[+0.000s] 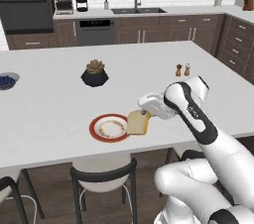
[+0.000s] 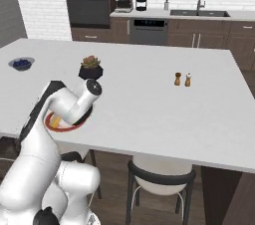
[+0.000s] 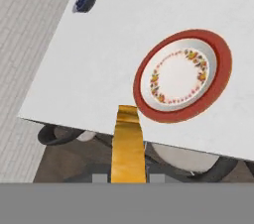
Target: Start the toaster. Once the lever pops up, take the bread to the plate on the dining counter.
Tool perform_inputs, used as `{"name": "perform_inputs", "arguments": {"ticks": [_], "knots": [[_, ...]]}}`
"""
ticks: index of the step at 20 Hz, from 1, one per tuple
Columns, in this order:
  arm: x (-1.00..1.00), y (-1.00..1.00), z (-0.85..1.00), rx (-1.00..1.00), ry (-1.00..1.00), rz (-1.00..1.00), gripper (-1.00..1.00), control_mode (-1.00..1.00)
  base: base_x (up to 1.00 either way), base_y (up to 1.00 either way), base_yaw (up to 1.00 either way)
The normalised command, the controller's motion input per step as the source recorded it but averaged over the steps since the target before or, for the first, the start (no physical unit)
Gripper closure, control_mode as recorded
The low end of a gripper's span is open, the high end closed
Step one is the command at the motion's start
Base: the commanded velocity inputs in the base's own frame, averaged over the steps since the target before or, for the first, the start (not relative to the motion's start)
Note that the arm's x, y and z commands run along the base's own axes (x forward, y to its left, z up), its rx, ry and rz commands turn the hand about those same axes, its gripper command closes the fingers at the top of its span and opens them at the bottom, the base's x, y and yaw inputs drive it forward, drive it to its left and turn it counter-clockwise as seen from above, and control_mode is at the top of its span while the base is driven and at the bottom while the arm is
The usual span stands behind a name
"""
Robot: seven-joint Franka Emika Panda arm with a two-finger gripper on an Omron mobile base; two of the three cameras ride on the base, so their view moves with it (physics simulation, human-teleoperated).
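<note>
I see my claw (image 1: 144, 114) pinching the bread (image 1: 138, 122) by its top edge, upright, over the worktop (image 1: 49, 104) near its front edge. The slice hangs just beside the plate (image 1: 109, 128), at its right rim.

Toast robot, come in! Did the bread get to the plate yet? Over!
Claw shut on the bread, just above the dining counter. Bread beside the plate, at its right rim, not set down yet. Nothing between them.
</note>
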Motion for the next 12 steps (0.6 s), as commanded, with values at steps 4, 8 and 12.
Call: {"name": "perform_inputs", "arguments": {"ticks": [4,8,12], "knots": [[0.97,0.37,-0.11,0.0,0.14,0.12,1.0,-1.0,0.0,0.0,0.0],[0.76,0.37,-0.38,-0.01,0.11,0.08,1.0,-1.0,0.0,0.0,0.0],[0.42,0.55,-0.7,-0.07,0.07,0.06,1.0,-1.0,0.0,0.0,0.0]]}}
